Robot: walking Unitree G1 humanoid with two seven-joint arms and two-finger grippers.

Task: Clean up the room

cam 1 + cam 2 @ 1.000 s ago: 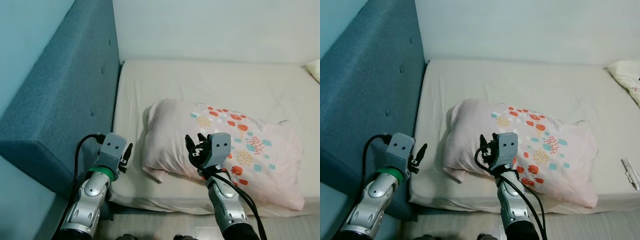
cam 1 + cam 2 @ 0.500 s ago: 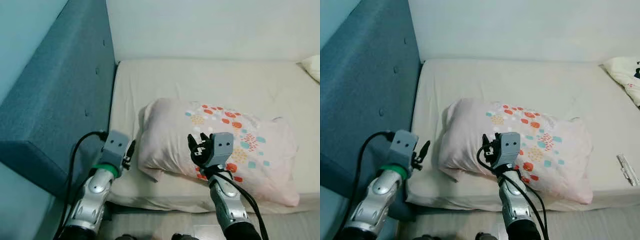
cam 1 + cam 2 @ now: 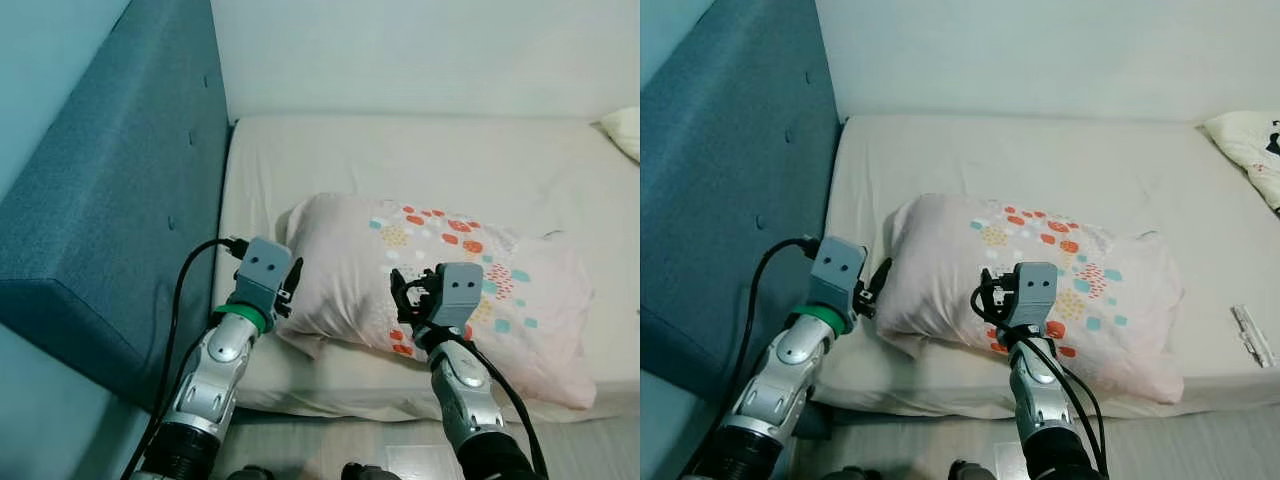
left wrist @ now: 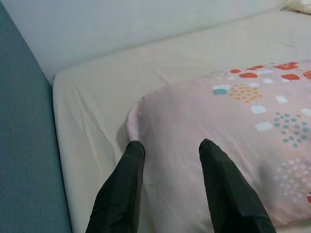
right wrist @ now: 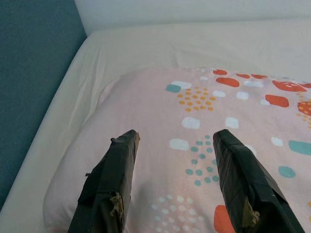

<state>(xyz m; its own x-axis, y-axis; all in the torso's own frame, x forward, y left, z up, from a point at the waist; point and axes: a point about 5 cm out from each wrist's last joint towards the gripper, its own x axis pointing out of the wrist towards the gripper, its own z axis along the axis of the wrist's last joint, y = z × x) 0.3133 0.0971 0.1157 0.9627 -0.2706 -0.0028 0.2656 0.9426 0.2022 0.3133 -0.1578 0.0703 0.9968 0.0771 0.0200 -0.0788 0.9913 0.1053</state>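
While the pale pink patterned fabric pillow lies mid-frame, the left gripper hovers near its left end, fingers spread. The right gripper hovers over its centre, released.

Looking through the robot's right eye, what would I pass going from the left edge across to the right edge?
Blue headboard → left end effector → pink patterned pillow → right end effector → small white object lying on the mattress near the right edge.
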